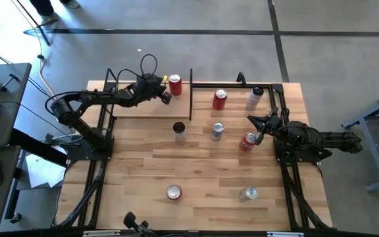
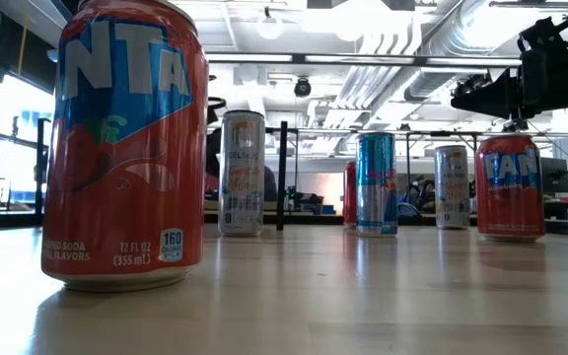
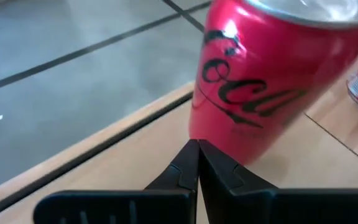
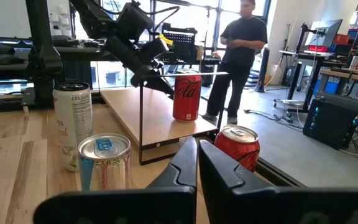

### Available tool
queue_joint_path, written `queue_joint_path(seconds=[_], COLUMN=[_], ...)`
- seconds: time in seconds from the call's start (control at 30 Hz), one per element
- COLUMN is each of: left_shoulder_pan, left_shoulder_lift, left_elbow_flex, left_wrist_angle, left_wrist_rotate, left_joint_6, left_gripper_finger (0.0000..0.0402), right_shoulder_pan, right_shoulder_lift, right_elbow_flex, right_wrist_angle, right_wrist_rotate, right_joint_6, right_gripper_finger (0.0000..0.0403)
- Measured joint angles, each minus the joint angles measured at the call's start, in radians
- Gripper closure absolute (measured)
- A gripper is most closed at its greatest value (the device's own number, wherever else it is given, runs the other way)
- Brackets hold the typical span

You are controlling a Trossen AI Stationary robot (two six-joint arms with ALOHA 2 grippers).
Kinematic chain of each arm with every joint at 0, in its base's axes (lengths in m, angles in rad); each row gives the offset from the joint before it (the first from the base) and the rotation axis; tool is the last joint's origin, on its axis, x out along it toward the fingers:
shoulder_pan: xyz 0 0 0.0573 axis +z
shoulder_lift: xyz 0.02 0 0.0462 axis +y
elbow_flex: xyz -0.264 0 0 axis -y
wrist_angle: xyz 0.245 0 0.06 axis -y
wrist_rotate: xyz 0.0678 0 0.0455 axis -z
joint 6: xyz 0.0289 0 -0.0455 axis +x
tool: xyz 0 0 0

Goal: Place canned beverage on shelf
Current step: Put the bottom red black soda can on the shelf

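A red cola can (image 1: 175,85) stands upright on its base at the right end of the pale wood shelf (image 1: 143,106), at the table's far left. It also shows in the left wrist view (image 3: 272,81) and in the right wrist view (image 4: 186,94). My left gripper (image 1: 166,96) is shut, with its tips (image 3: 197,149) low beside this can, on its left. My right gripper (image 1: 258,129) is shut at the table's right, just over a red Fanta can (image 1: 247,141), which also shows in the low view (image 2: 509,187). My left gripper's shut fingertips (image 3: 191,155) stand level at the cola can's lower side (image 3: 229,134), coming from the table's left; I cannot tell whether they touch it. My right gripper is close above the Fanta can's top (image 4: 236,134); I cannot tell whether it touches.
Several more cans stand on the slatted table: a red one (image 1: 220,99) and a white one (image 1: 254,97) at the far side, two (image 1: 179,131) (image 1: 217,130) in the middle, two (image 1: 174,192) (image 1: 248,193) near the front. A person (image 4: 238,56) stands beyond the table.
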Motion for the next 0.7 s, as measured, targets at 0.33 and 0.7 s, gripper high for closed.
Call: queue_joint_path(seconds=[0.33, 0.7], left_shoulder_pan=[-0.025, -0.031], left_shoulder_lift=[0.001, 0.002], left_elbow_flex=[0.000, 0.000], left_wrist_angle=[0.071, 0.117], left_wrist_rotate=[0.001, 0.000], left_joint_6=[0.004, 0.011], left_gripper_finger=[0.0401, 0.0401], right_shoulder_pan=[0.000, 0.000], right_shoulder_lift=[0.000, 0.000], right_elbow_flex=[0.000, 0.000], right_wrist_angle=[0.000, 0.000], right_wrist_rotate=[0.000, 0.000], right_joint_6=[0.000, 0.000], right_gripper_finger=[0.0403, 0.0403])
